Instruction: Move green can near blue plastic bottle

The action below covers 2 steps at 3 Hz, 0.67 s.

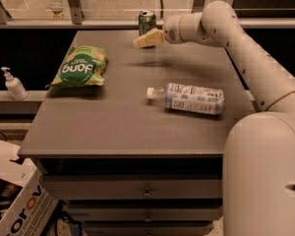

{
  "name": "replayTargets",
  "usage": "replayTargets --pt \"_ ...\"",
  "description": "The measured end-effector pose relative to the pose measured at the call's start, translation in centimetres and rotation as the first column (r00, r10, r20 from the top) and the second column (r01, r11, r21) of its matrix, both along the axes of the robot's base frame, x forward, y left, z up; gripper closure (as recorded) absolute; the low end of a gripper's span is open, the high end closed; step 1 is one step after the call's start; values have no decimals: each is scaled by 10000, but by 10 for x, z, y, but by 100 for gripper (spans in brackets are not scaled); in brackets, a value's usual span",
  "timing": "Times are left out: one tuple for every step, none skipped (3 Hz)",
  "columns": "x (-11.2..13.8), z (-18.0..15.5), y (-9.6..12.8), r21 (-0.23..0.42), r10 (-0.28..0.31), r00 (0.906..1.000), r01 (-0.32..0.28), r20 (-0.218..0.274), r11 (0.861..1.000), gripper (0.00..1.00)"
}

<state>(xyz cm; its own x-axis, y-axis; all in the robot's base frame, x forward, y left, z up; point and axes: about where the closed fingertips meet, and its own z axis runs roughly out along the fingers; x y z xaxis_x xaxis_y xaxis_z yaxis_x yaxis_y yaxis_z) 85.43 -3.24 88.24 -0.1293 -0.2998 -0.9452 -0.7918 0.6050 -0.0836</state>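
Note:
The green can (147, 21) stands upright at the far edge of the dark table (113, 127), near its middle. The blue plastic bottle (189, 98) lies on its side right of the table's centre, white cap pointing left. My gripper (146, 39) is at the end of the white arm that reaches in from the right. It hovers above the table just in front of the can, its pale fingertips pointing left, apart from the bottle.
A flat green snack bag (79, 66) lies on the table's left part. A small white pump bottle (12, 84) stands on a ledge left of the table. A cardboard box (17, 200) sits on the floor at bottom left. Drawers are under the tabletop.

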Motion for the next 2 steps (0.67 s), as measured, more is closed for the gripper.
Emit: replayTargets --pt "18 -7 6 -162 -213 9998 213 19 9996 0" --pt "33 -10 5 -238 -459 9989 459 44 9987 0"
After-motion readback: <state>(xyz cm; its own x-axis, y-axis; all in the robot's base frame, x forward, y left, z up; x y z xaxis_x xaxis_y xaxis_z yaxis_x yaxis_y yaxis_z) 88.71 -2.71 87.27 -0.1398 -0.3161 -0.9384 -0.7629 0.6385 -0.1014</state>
